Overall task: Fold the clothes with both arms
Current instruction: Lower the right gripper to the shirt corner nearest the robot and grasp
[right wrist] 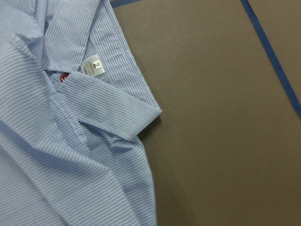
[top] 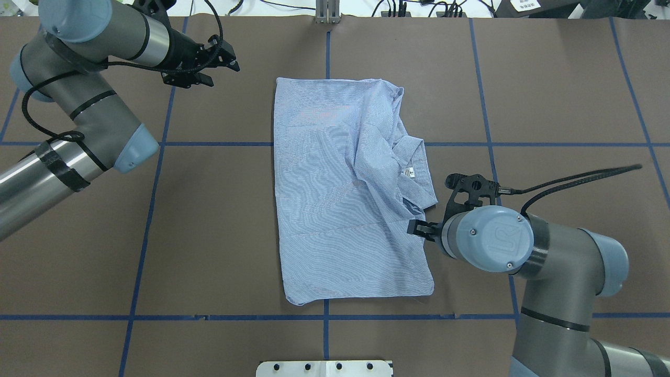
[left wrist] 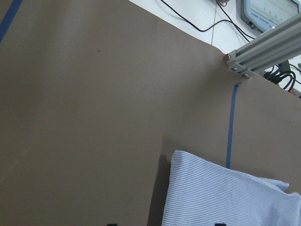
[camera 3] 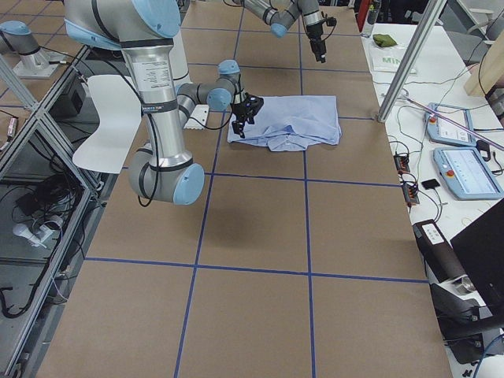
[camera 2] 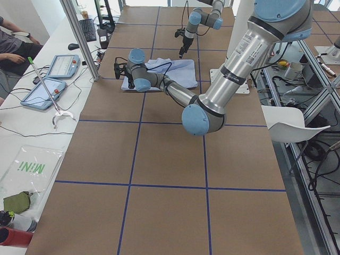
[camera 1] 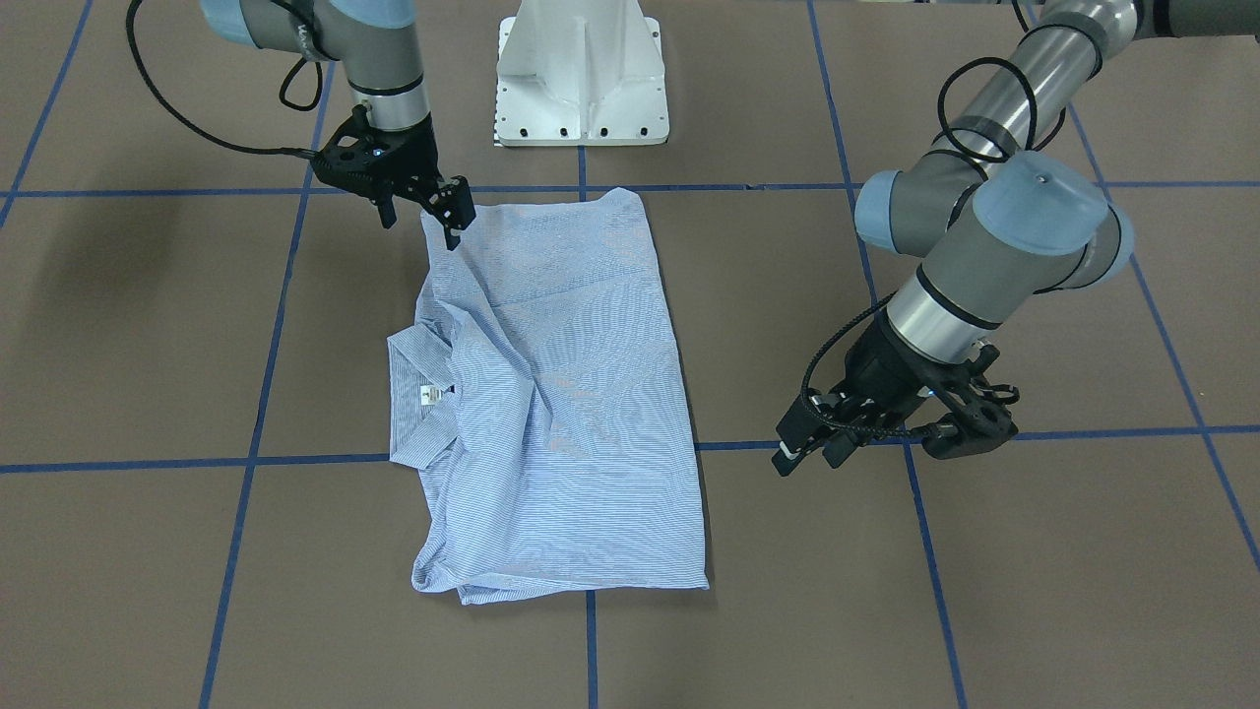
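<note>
The shirt (top: 345,193) lies folded mid-desk (top: 209,220). The right gripper (camera 1: 445,219) angles down at its near right corner, jaws open, empty. The left gripper (top: 222,60) hovers far left, jaws parted, empty. The right wrist view shows the neck label (right wrist: 92,67).

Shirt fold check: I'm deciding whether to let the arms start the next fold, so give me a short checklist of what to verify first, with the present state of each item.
1. Shirt lies folded into a long rectangle on the table: ok.
2. Collar tucked within the outline: not ok, it juts past the edge on the robot's right side.
3. Cloth smooth: not ok, creases run beside the collar.
4. Right gripper placed at a shirt corner: ok, it is at the corner nearest the white base; it pinches no cloth.
5. Left gripper clear of the shirt: ok, it is above bare table beyond the left edge.
6. Cables clear of the cloth: ok.
</note>
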Motion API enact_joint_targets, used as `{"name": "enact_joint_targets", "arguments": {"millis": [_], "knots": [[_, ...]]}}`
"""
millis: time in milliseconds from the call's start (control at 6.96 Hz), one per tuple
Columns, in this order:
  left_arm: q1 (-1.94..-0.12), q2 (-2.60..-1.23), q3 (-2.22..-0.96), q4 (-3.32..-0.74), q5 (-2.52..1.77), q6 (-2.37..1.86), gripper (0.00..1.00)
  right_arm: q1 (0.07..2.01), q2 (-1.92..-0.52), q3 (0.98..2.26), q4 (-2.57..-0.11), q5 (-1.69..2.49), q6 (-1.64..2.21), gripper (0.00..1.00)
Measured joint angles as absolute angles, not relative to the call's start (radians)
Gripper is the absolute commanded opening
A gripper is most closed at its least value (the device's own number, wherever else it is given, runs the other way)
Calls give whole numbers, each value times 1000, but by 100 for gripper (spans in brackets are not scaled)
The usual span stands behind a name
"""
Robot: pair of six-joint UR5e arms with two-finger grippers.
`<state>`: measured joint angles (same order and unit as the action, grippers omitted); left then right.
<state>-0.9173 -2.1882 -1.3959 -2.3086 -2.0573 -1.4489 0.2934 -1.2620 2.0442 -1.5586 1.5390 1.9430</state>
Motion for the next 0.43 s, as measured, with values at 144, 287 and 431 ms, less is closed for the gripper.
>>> {"name": "enact_joint_targets", "arguments": {"millis": [144, 287, 431], "knots": [[-917, -2188, -1398, -2306, -2057, -1449, 75, 242, -1261, 2035, -1514, 1499, 2114, 99], [-917, -2188, -1399, -2305, -2057, -1449, 75, 203, -1259, 2020, -1492, 1469, 2224, 98], [-917, -2187, -1400, -2305, -2057, -1450, 75, 181, -1260, 2007, -1484, 1456, 2283, 98]]}}
